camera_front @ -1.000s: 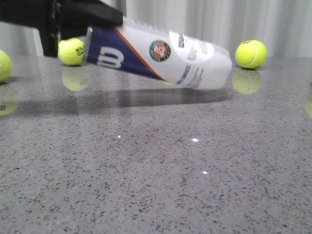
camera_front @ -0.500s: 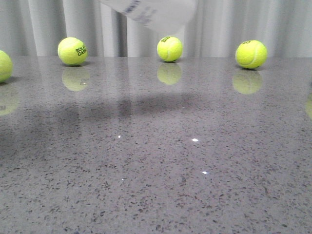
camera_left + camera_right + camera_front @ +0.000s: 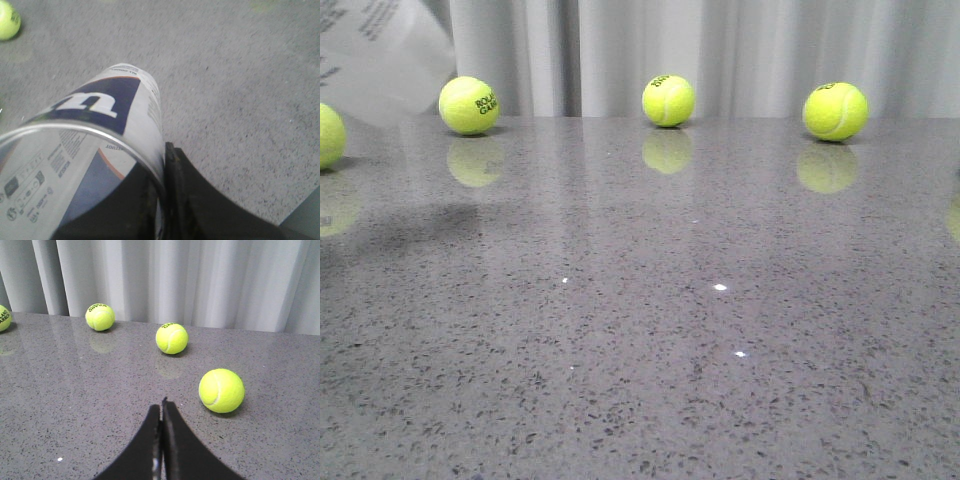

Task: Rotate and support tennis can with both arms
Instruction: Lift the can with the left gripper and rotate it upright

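Lab-like setup, speckled table (image 3: 720, 330), curtain (image 3: 740, 50)

The right gripper (image 3: 162, 412) is seen with its two black tapered fingers (image 3: 145, 445) pressed together, nothing being held between them. It is positioned above a grey speckled table (image 3: 75, 405). Four tennis balls are shown on the table: nearest ball (image 3: 221, 390), middle ball (image 3: 172, 338), far ball (image 3: 100, 317), edge ball (image 3: 3, 318), partly cut off. A white curtain (image 3: 200, 280) is seen behind.
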Controlling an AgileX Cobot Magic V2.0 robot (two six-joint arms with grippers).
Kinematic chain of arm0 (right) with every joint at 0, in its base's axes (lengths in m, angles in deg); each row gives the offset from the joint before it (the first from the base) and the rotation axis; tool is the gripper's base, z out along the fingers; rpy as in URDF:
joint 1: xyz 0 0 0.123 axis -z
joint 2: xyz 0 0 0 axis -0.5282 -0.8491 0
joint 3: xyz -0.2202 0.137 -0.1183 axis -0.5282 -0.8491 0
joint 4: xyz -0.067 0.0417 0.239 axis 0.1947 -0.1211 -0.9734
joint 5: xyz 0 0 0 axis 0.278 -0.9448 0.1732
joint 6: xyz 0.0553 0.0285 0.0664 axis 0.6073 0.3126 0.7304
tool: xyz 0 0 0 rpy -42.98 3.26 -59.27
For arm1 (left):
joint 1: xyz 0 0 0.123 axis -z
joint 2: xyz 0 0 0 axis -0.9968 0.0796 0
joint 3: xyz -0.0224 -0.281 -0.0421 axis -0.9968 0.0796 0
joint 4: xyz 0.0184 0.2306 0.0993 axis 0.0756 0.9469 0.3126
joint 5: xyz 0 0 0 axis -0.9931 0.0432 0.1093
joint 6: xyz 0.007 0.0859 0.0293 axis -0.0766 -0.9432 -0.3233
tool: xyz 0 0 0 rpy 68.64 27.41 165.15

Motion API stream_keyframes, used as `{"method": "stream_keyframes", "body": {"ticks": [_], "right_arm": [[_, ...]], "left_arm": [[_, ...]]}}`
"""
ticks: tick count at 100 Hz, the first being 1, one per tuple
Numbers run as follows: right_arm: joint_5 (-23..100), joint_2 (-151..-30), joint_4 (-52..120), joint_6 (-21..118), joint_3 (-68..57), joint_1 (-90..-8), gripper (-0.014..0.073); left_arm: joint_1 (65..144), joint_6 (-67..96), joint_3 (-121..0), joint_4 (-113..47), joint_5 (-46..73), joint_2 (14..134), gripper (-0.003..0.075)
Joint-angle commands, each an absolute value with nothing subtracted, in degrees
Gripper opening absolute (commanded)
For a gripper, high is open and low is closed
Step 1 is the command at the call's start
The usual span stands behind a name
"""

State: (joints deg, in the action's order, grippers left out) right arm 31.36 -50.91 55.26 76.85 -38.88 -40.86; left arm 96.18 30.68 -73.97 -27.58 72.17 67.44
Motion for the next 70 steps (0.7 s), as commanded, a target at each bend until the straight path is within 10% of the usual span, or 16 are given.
{"method": "stream_keyframes", "body": {"ticks": [1, 70], "right_arm": [[36.1, -51.2, 56.0, 76.8, -37.4, -40.5, -0.007], [36.1, -51.2, 56.0, 76.8, -37.4, -40.5, -0.007]], "left_arm": [[96.5, 33.4, -77.5, -26.8, 73.4, 69.0, -0.0021], [96.6, 33.7, -77.7, -23.5, 73.7, 81.1, -0.0018]]}}
